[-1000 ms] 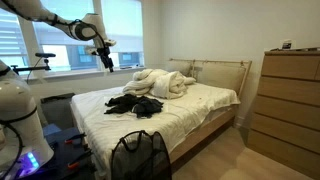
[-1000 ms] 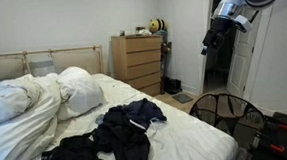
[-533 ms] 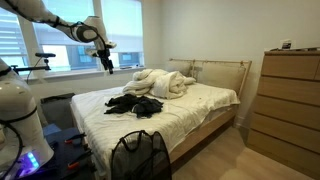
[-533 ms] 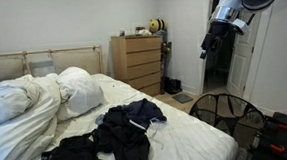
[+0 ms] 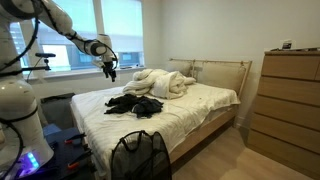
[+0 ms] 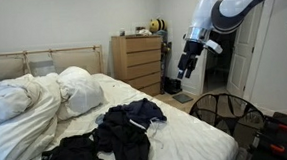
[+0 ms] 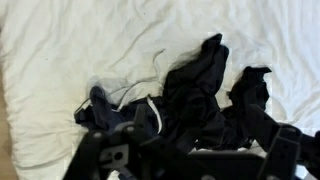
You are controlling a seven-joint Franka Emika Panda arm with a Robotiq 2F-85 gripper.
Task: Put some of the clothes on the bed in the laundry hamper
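A pile of dark clothes (image 5: pixel 135 103) lies on the white bed (image 5: pixel 200 100), near its foot; it also shows in an exterior view (image 6: pixel 122 133) and fills the wrist view (image 7: pixel 200 95). The black mesh laundry hamper (image 5: pixel 138 156) stands on the floor at the foot of the bed, also seen in an exterior view (image 6: pixel 226 110). My gripper (image 5: pixel 110 72) hangs in the air well above the clothes, also visible in an exterior view (image 6: pixel 183 71). In the wrist view the gripper (image 7: pixel 195 165) is open and empty, with its dark fingers (image 7: pixel 100 160) spread over the clothes.
A rumpled white duvet and pillows (image 5: pixel 160 82) lie at the head of the bed. A wooden dresser (image 5: pixel 290 100) stands by the wall, also seen in an exterior view (image 6: pixel 137 62). The robot's base (image 5: pixel 20 120) stands beside the hamper.
The arm has swung from beside the bed towards it and a little lower, so the gripper now hangs over the dark clothes. The clothes and the hamper have not moved.
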